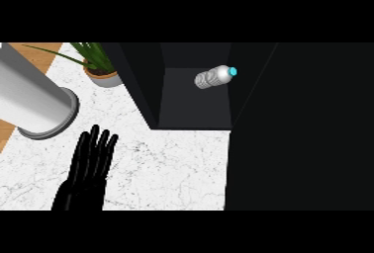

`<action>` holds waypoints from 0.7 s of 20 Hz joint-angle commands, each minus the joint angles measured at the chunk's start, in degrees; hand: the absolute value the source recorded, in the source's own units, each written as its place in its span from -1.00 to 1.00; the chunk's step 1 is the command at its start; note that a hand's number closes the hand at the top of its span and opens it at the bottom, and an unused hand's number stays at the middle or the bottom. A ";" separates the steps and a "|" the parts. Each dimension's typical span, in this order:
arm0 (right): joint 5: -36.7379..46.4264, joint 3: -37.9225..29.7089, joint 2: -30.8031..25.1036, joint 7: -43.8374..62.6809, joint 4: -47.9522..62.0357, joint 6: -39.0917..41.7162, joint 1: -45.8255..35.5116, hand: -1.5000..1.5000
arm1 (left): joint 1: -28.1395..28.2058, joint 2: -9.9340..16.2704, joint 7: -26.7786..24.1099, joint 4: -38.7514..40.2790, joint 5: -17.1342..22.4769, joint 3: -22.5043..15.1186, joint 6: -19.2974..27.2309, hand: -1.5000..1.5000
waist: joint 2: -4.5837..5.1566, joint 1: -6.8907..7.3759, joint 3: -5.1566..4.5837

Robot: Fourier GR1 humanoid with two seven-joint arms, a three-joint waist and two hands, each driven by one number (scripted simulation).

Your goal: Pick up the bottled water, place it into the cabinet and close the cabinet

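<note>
Bare counter (175,168) lies between grey cylinder (33,99) and cabinet door (300,148).

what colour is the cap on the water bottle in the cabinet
Light blue, almost cyan; the bottled water shows it best in the head view, at its upper right end.

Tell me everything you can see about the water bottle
The bottle is small, with a ribbed, silvery-clear body that looks like plastic and a bright blue cap. It lies tilted inside the open dark cabinet, cap pointing to the upper right, its body resting on the cabinet's dark floor near the back. No hand touches it. Whether it holds water cannot be told.
</note>
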 commanded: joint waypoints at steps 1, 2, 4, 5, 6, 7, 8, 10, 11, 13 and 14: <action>10.57 8.74 0.51 7.68 -12.28 -2.20 -2.14 1.00 | 2.34 2.66 0.70 -3.22 1.43 2.74 -0.56 -1.00 | 0.06 0.06 -0.04; 13.91 12.09 3.25 7.29 -8.07 -3.11 -5.30 1.00 | 3.26 3.09 -0.92 -2.20 2.35 4.33 -2.06 -1.00 | 0.10 0.52 -0.11; 15.29 15.42 4.08 10.58 -10.00 -4.13 -7.72 1.00 | 2.69 3.60 0.14 -2.35 3.90 5.29 -3.44 -1.00 | 0.30 0.31 -0.15; 15.99 16.24 5.56 10.99 -8.58 -5.23 -9.50 1.00 | 6.54 3.28 -2.27 -3.38 3.39 4.16 -3.58 -1.00 | 0.14 1.18 -0.13; 18.23 18.19 5.69 11.36 -7.33 -5.24 -10.32 1.00 | 5.76 3.50 -2.62 -1.79 2.61 4.00 -4.26 -1.00 | -0.02 0.27 -0.14; 17.93 18.27 5.87 12.29 -6.61 -4.96 -12.85 1.00 | 5.33 4.96 -1.09 -2.61 4.26 5.86 -5.02 -1.00 | 0.03 0.81 -0.21; 18.19 19.33 6.23 14.08 -7.04 -5.59 -13.50 1.00 | 6.47 4.92 -1.46 -2.95 3.78 5.63 -4.42 -1.00 | -0.06 0.82 -0.19; 19.52 19.75 8.01 16.15 -5.50 -6.89 -17.18 1.00 | 8.26 5.00 -2.40 -3.86 4.63 5.61 -5.86 -1.00 | -0.12 1.03 -0.19; 18.80 19.25 9.05 17.39 -4.81 -7.33 -19.65 1.00 | 7.39 5.66 -2.06 -3.42 5.21 7.01 -6.36 -1.00 | 0.05 1.41 -0.31; 19.29 19.86 10.39 20.80 -5.35 -8.54 -21.90 1.00 | 9.79 7.77 -2.05 -5.97 6.46 8.73 -7.59 -1.00 | -0.24 1.70 -0.28; 20.38 21.03 11.58 20.52 -0.99 -9.09 -24.61 1.00 | 9.83 6.72 -2.95 -4.21 6.28 8.23 -7.90 -1.00 | -0.07 1.54 -0.30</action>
